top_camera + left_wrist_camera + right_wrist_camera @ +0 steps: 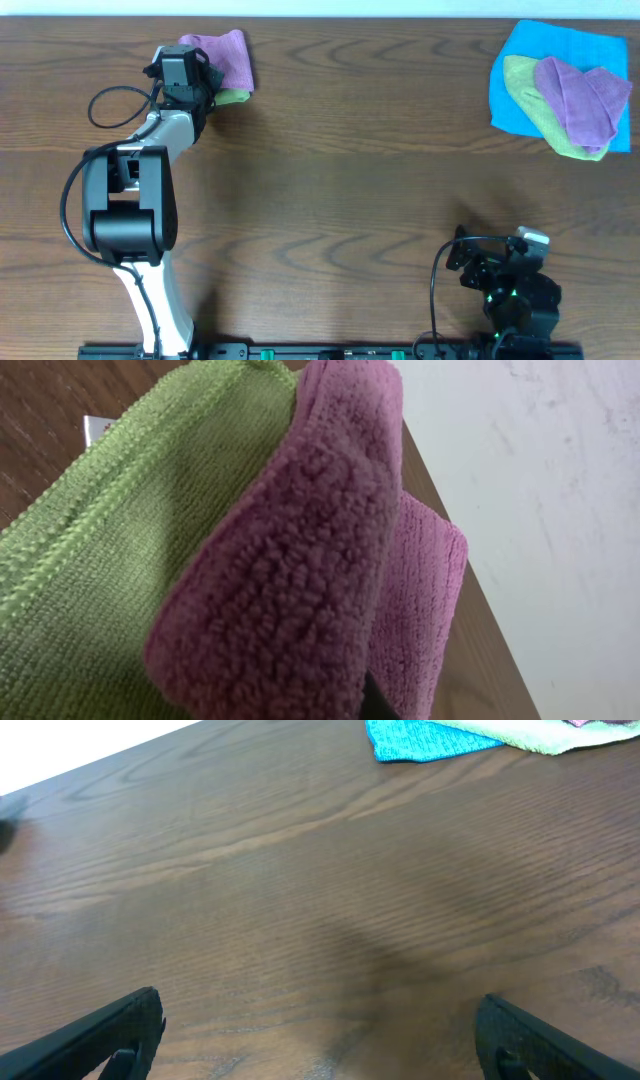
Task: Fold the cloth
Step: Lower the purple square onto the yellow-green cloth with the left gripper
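Observation:
The lilac-purple cloth (225,55) lies bunched and folded over at the table's far left, on top of a lime-green cloth (236,97). My left gripper (205,82) is at its left edge. In the left wrist view the purple cloth (290,590) fills the frame close up, doubled over the green cloth (120,550). Only a dark sliver of a finger shows beneath it, so the jaws look shut on the fold. My right gripper (468,255) rests near the front right, open and empty over bare wood (320,1040).
At the far right a large bright blue cloth (520,55) carries a lime-green cloth (530,100) and a second purple cloth (580,100); the blue cloth's corner shows in the right wrist view (420,740). The table's back edge runs just behind the left cloths.

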